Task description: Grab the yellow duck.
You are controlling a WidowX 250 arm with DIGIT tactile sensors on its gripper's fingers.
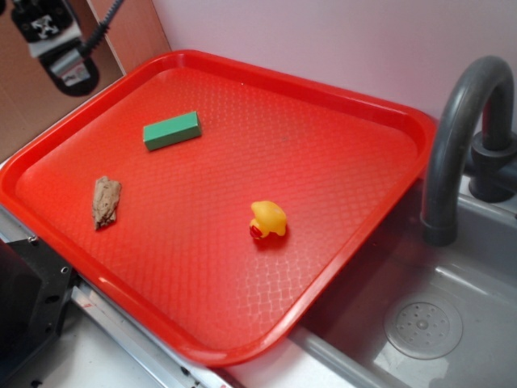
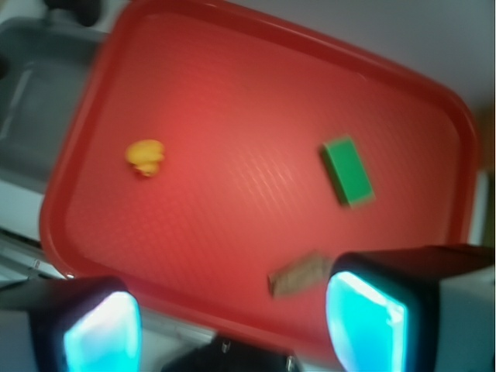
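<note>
My end effector (image 2: 232, 325) hangs spread wide, pinching nothing. The rounded, glossy yellow duck (image 1: 268, 219) sits on the pebbled red plastic tray (image 1: 339, 137), well apart from the green rectangular block (image 1: 171, 130) and rough brown lump (image 1: 106, 200).

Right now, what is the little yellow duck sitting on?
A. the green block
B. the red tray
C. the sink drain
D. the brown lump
B: the yellow duck sits alone on the bare red tray, apart from the green block and brown lump.
</note>
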